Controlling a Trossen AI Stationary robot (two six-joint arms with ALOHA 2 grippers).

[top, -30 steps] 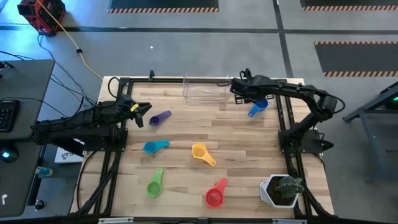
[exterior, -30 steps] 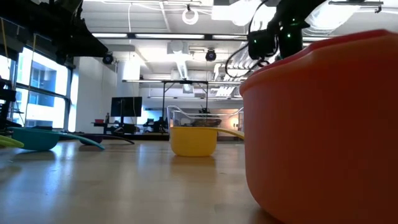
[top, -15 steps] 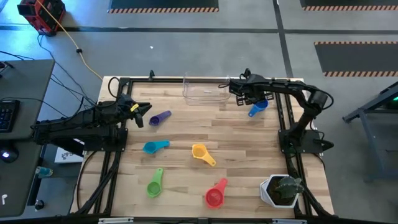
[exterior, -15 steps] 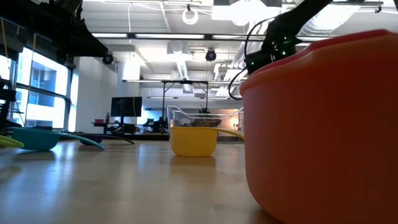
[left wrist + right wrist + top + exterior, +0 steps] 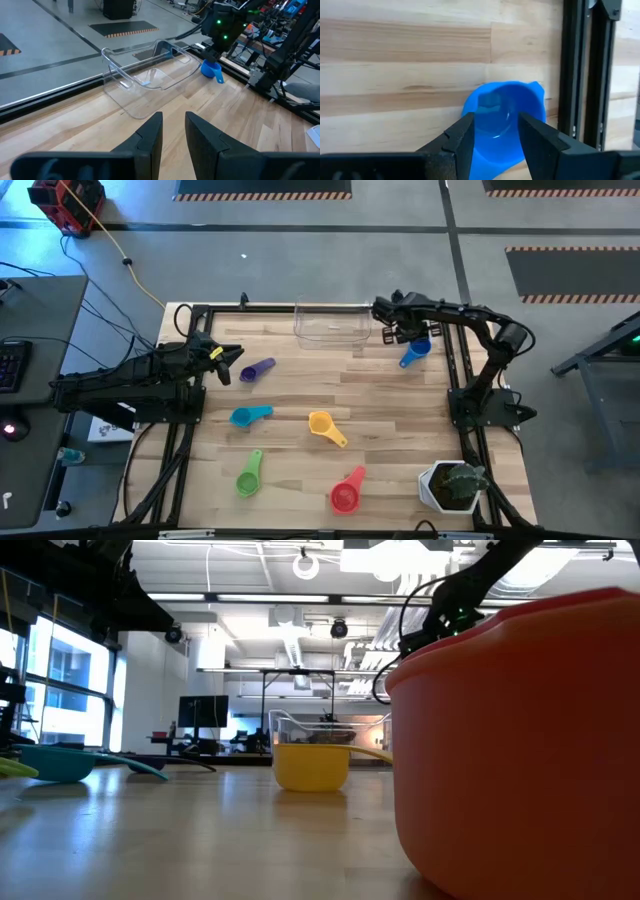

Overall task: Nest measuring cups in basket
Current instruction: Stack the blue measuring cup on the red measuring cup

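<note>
Surface [image 5: 390, 410]: pale wooden planks with visible grain, framed by dark metal rails.
Basket [image 5: 331, 326]: clear thin-walled plastic bin, rectangular, rounded corners, low walls; at the far edge of the surface, with no cup visible inside from above.
Blue cup [image 5: 414, 352]: glossy round plastic bowl with a short flat handle; on the planks just right of the basket, close to the right rail.
Right tool [image 5: 408, 332]: dark blunt fingers spread apart, hanging above the blue cup [image 5: 504, 118]; in the right wrist view, bowl centred in the gap between the two fingers, wider than that gap; contact cannot be told.
Left tool [image 5: 234, 361]: dark fingers with a narrow gap between them, pinching nothing; at the left side of the surface, just beside the purple cup.
Purple cup [image 5: 259, 369]: small scoop, handle pointing away from the left tool.
Light blue cup [image 5: 249, 416]: shallow scoop, left of centre.
Yellow cup [image 5: 322, 425]: opaque round bowl, near the middle.
Green cup [image 5: 248, 476]: flat-handled scoop near the front left.
Red cup [image 5: 345, 493]: smooth rounded wall, front centre.
Plant pot [image 5: 447, 486]: white pot with green leaves, front right corner.
</note>
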